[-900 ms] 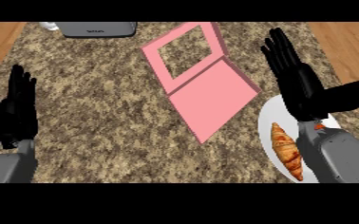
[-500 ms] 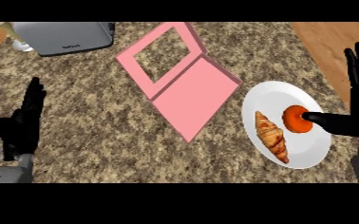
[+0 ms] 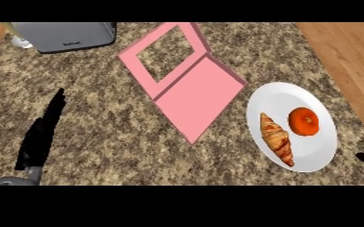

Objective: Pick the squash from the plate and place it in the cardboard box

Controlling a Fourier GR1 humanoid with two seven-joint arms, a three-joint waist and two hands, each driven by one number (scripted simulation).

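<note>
A round orange squash (image 3: 304,121) lies on the white plate (image 3: 313,158) at the right, beside a croissant (image 3: 276,138). The pink cardboard box (image 3: 136,61) sits open at the centre, with its lid (image 3: 202,98) at the back, away from the plate. My left hand (image 3: 41,135) shows at the lower left, open, fingers straight up, well away from box and plate. Of my right hand only a dark sliver (image 3: 360,157) shows at the right edge, just beyond the plate's rim. Nothing touches the squash.
A grey toaster (image 3: 64,34) stands at the back left with a small pale object (image 3: 20,42) beside it. The speckled counter ends at the right, where a wooden surface (image 3: 340,53) begins.
My right hand has pulled back off the plate to the right edge, uncovering the squash. The view has shifted, and the left hand stays at the lower left.
</note>
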